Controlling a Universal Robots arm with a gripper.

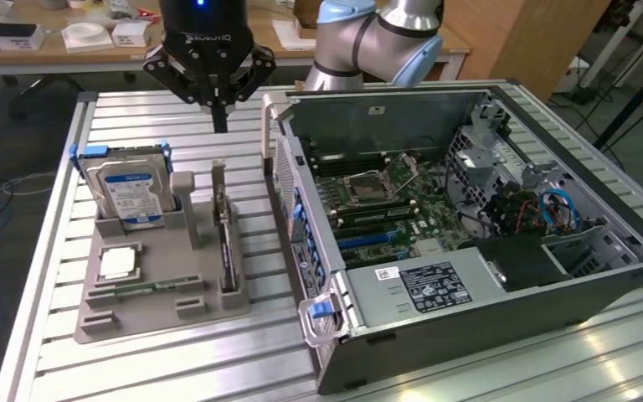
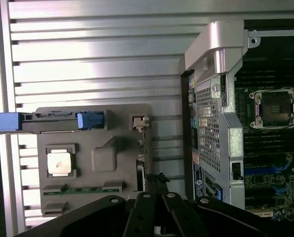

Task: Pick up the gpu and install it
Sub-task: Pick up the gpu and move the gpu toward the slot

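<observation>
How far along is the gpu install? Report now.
Done: the computer case lies open. In hand: nothing; the shut gripper hangs above the gpu, which stands upright in the grey tray. Left: picking it up and seating it in the case.

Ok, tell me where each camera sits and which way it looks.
Exterior view: off the arm, raised, looking down on the table, gray tray and open computer case; the arm and shut claw hang above the tray.
Wrist view: on the wrist, looking straight down on the tray; the claw's dark fingers show, near the graphics card.
Shared: claw, tray, graphics card, computer case.
</observation>
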